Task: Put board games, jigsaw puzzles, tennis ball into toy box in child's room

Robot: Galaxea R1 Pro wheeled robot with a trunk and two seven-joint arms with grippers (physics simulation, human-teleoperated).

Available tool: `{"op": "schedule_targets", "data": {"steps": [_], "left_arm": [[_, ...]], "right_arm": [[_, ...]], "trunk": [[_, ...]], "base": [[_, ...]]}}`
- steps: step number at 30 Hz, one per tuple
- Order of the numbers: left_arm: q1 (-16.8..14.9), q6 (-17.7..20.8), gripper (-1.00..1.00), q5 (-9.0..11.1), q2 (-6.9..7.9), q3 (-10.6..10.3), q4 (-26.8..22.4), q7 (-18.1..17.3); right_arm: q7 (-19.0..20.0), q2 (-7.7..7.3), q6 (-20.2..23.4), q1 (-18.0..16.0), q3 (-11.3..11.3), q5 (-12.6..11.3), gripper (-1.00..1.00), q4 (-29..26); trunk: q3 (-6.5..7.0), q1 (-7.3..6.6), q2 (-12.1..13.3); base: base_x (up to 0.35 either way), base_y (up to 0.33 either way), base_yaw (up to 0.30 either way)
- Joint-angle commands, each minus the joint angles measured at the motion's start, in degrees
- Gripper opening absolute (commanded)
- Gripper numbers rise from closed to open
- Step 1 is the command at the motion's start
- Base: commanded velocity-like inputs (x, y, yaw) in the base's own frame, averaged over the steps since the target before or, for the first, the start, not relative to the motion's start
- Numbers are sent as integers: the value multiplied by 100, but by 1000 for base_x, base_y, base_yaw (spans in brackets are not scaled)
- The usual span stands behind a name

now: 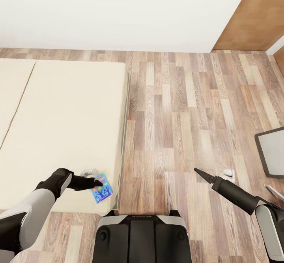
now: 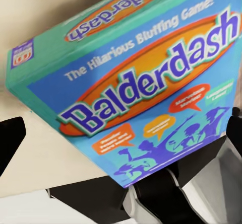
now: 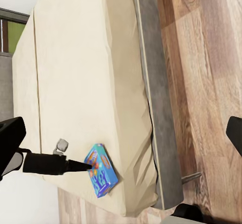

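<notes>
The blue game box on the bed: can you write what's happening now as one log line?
left hand at blue game box, grip unclear | box on bed near corner | right hand over floor, holding nothing

Bed: to my left, its near right corner just ahead of my base.
Board game: on the bed, at that near right corner.
My left gripper: at the board game's left edge.
My right gripper: over the floor, right of the bed, well apart from it.
Wall: behind the bed.
</notes>
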Motion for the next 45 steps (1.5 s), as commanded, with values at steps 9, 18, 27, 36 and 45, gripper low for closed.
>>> {"op": "schedule_targets", "data": {"steps": [9,18,27,36,45], "left_arm": [[-4,38,100,-65,-9,39,-7,-86],[-4,40,100,-39,-8,42,-7,-110],[-5,40,100,-11,-4,52,-7,-122],[-5,40,100,-6,0,64,-7,-277],[-5,40,100,-4,7,77,-11,-407]], "right_arm": [[7,0,31,-3,-5,-12,100,-1],[12,0,33,-3,-5,-12,100,-1],[26,0,32,-3,-15,-12,100,-1],[39,-5,35,-3,-19,-17,100,-1],[52,-12,39,-3,-23,-21,100,-1]], "trunk": [[-6,3,-9],[-6,3,-9],[-6,3,-9],[-6,3,-9],[-6,3,-9]], "base": [[0,0,0],[0,0,0],[0,0,0],[0,0,0],[0,0,0]]}}
